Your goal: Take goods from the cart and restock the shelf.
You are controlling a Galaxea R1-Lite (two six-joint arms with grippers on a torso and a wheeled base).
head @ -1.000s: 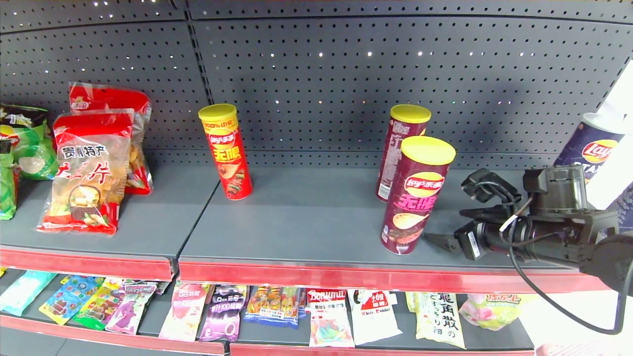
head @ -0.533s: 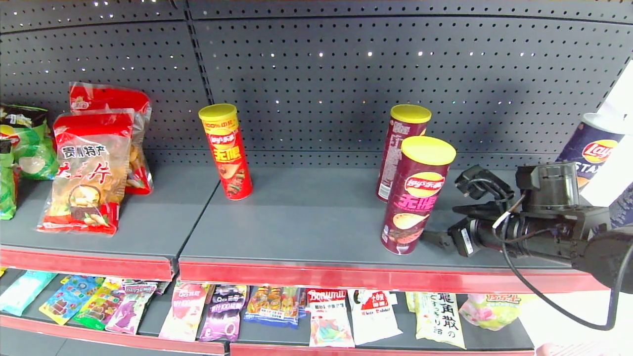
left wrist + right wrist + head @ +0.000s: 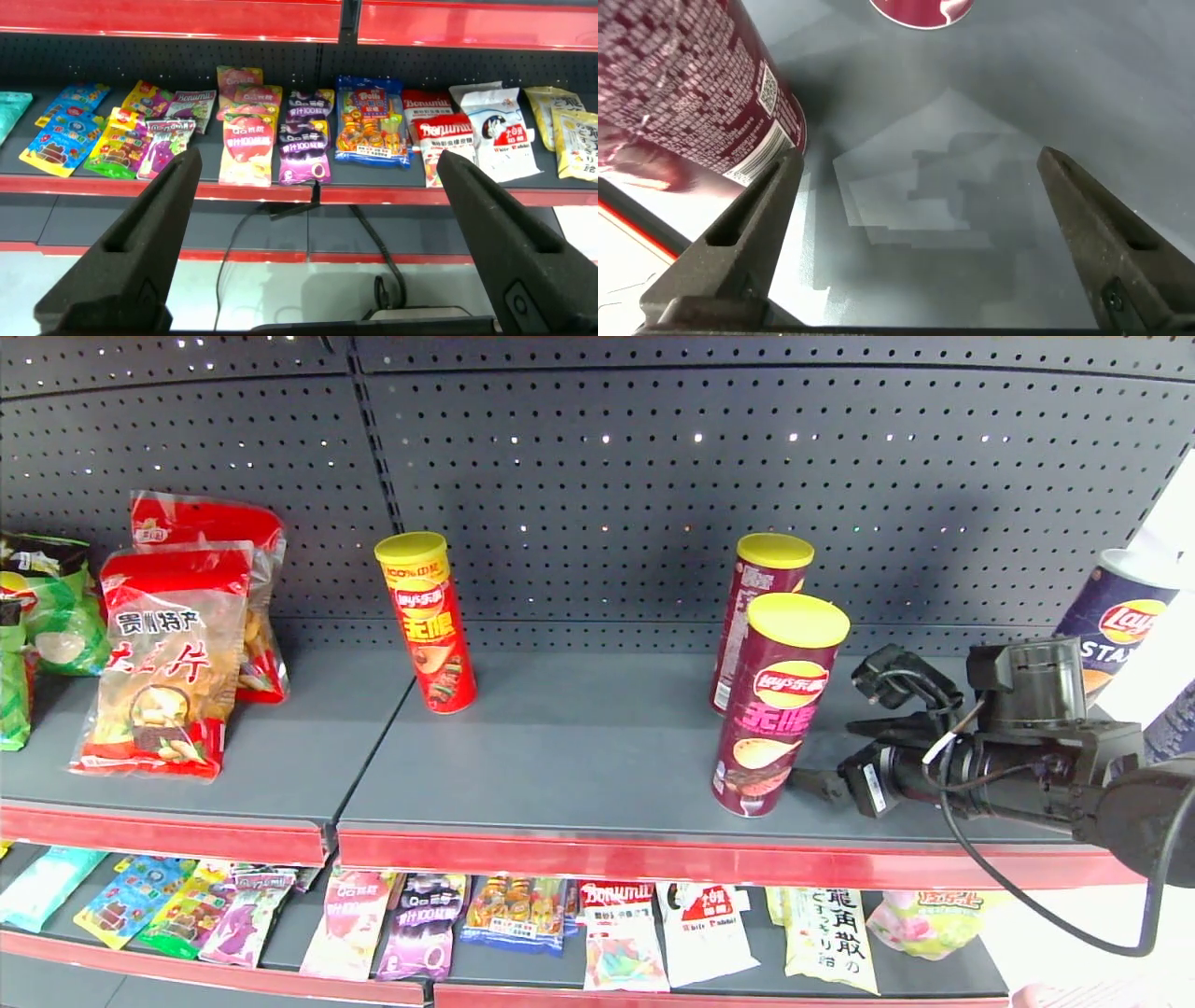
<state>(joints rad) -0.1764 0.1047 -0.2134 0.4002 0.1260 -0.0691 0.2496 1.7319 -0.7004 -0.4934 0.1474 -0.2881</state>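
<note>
Head view: maroon cylindrical chip can with yellow lid [image 3: 780, 705] stands near red front edge [image 3: 653, 859] of grey metal shelf [image 3: 579, 747], right gripper [image 3: 826, 761] just beside base, fingers spread. Bare shelf runs toward red chip can [image 3: 427, 621]. Left gripper [image 3: 318, 163], fingers spread, faces lower-shelf candy packets [image 3: 280, 131].

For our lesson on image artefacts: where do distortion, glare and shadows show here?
Head view: the pegboard bows at its seams, bright dots shine through its holes, the right edge glares white; right wrist view: layered shadows lie on the shelf.
</note>
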